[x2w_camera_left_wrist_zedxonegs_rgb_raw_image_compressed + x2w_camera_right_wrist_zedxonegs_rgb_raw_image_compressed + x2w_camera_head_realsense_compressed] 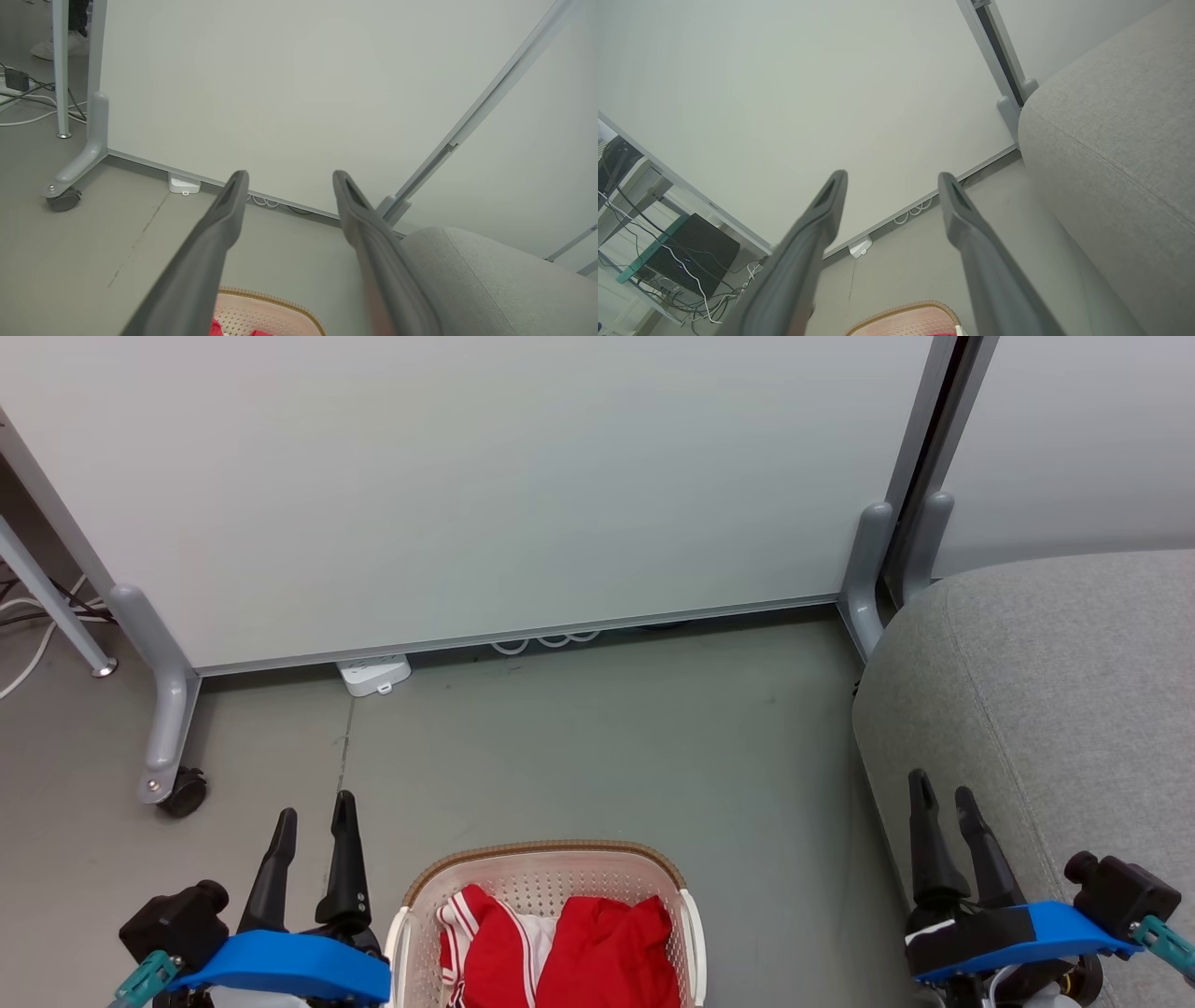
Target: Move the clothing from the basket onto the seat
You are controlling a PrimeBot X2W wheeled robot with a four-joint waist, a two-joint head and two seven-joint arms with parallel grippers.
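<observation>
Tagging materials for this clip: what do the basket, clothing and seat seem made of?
The basket is probably moulded plastic, cream and matte, judging by the regular holes in its wall. Its brown rim looks woven, though that may be only a pattern. The clothing is soft red fabric with white stripes, creased and slumped. The seat has light grey textured upholstery with a stitched seam and is likely padded.

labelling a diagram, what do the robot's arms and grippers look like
The left gripper and right gripper match: two long dark tapering fingers on a black body, a blue cover across the wrist, a teal fitting at the outer end.
</observation>
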